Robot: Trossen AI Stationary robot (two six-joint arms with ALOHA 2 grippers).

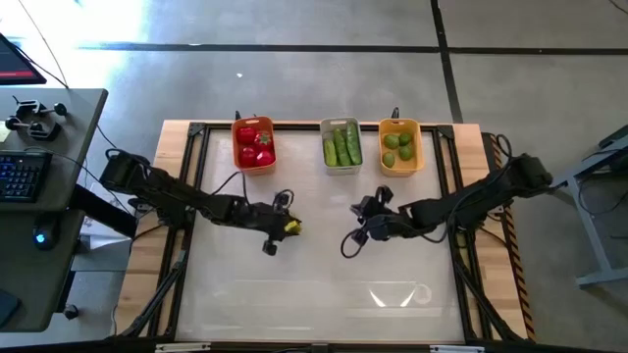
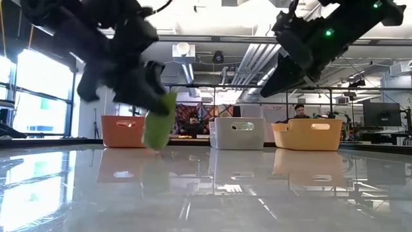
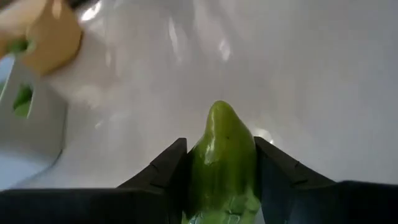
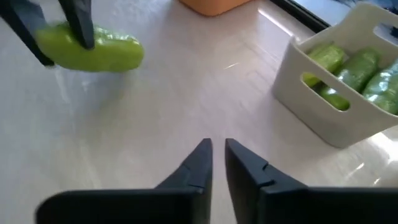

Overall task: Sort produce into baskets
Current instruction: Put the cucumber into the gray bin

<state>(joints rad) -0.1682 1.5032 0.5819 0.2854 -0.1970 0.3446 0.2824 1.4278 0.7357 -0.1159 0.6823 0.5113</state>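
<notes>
Between my left gripper's (image 3: 219, 171) jaws I am clamping a green cucumber (image 3: 222, 158) above the table (image 1: 324, 284), nose poking out ahead, while my right gripper (image 4: 214, 163) is hovering nearby, jaws nearly together, holding nothing.

My overhead cam looks straight down on the whole table (image 1: 314, 294), far off; three baskets sit along the frame's upper centre. Low cam sits at tabletop level, facing across toward the same baskets, w/ the room behind; orange-red basket (image 2: 122, 131) at centre-left, grey basket (image 2: 239, 133) middle, yellow-orange basket (image 2: 308, 135) centre-right. L wrist cam looks fwd past its own fingers, v. close on a green cucumber (image 3: 222, 162) at bottom centre. R wrist cam looks down across the tabletop; it shares that cucumber (image 4: 90, 51), upper left, and the grey basket (image 4: 329, 118), right edge.
</notes>
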